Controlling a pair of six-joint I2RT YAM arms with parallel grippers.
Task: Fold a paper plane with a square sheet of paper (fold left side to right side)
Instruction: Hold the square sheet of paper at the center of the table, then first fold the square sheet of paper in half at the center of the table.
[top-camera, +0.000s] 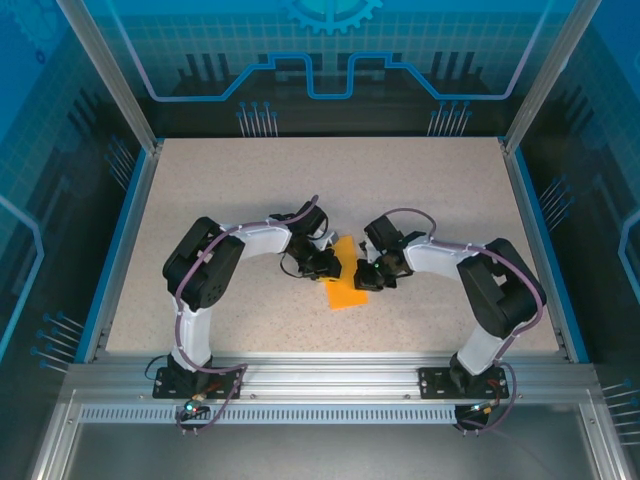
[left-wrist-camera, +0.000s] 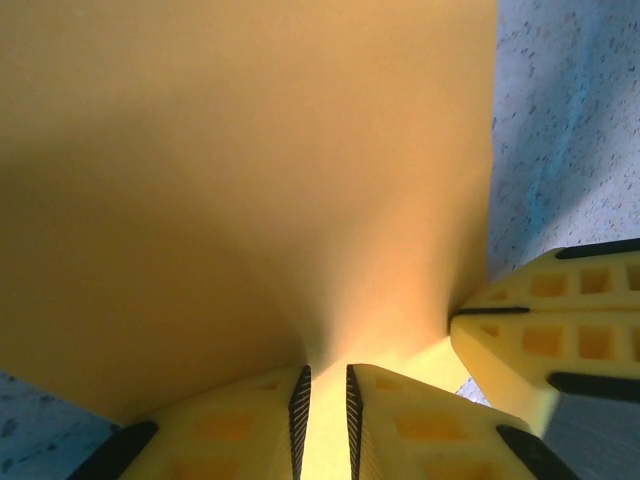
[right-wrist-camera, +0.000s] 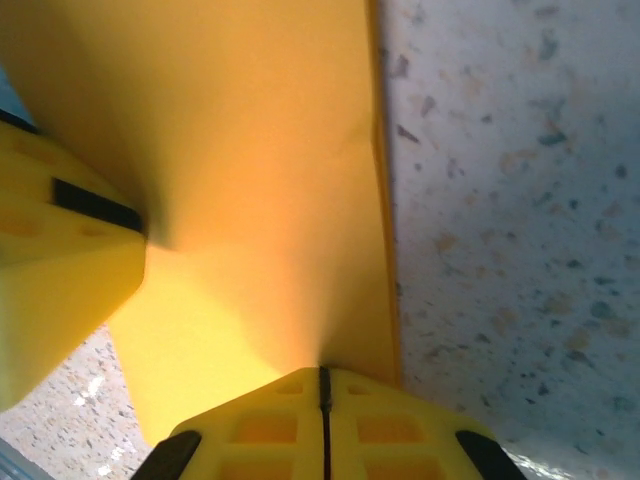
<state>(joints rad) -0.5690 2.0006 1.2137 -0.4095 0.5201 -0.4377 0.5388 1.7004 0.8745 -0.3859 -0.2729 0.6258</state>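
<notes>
Orange square sheet of paper (top-camera: 345, 290), under slightly open left gripper (left-wrist-camera: 326, 380) and pinched by right gripper (right-wrist-camera: 322, 375), sits mid-fold; next, align edges and crease.

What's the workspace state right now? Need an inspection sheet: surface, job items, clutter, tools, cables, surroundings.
Surface: speckled beige table, flat.
Job's things: orange paper, partly folded, at table centre between both tools.
Clutter: nothing seen.
Grippers: left tool slightly open at a paper edge; right tool shut on the paper close beside it.
Cables: purple cable loops riding on both arms.
Surroundings: blue-lit clear panels; aluminium rail at the near edge.
</notes>
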